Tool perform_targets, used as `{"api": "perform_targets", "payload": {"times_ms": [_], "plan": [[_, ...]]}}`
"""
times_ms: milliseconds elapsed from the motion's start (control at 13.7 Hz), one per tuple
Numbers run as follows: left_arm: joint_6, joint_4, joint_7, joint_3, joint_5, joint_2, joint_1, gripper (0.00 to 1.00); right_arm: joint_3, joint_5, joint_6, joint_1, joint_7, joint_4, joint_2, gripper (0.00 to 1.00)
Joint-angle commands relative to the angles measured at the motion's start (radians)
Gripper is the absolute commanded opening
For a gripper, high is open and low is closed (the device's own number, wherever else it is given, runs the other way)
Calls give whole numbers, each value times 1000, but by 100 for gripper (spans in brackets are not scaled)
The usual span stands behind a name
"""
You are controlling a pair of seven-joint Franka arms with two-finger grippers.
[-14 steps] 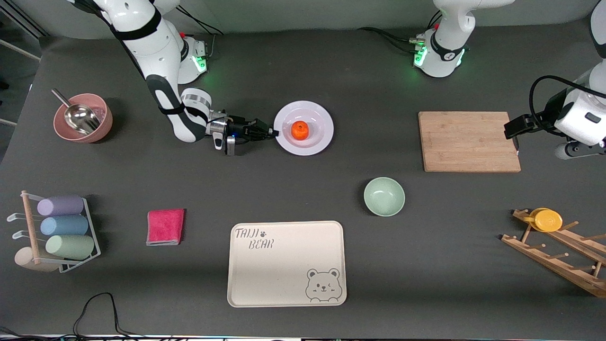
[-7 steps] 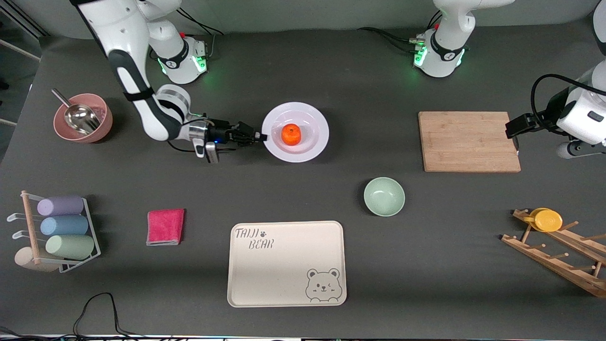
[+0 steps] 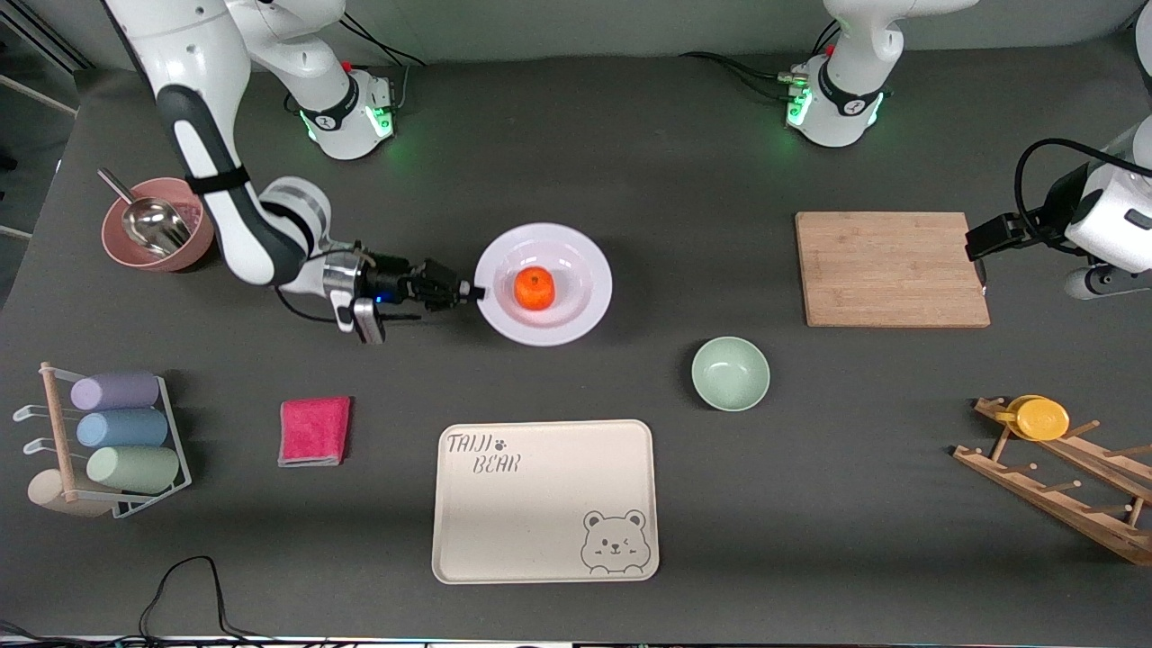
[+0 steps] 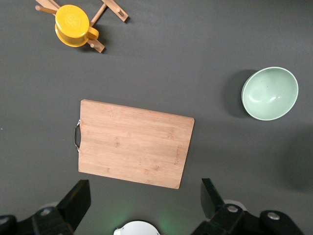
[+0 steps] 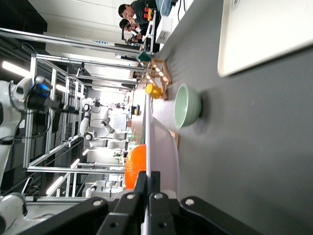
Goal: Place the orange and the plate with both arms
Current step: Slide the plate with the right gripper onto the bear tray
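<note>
Across dark worktop, gripping plate rim edge-on with right claw clamped shut, orange sitting mid-plate away from fingertips, tray lying nearer camera, left claw waiting spread over board.

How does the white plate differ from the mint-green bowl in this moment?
The plate is white, wide and shallow; the mint-green bowl is smaller and deeper. The plate carries the orange; the bowl is empty. The right gripper is shut on the plate's rim; nothing touches the bowl. Both are round.
</note>
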Motion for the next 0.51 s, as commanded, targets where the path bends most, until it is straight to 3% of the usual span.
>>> {"api": "perform_targets", "payload": {"times_ms": [0,438], "plan": [[-28,14,16,-12,9,-8,5,100,-10,-42,-19,-16,104,276,209,0],[-29,11,5,-16,11,-7,-2,100,-61,-43,-18,-11,392,783,490,0]]}}
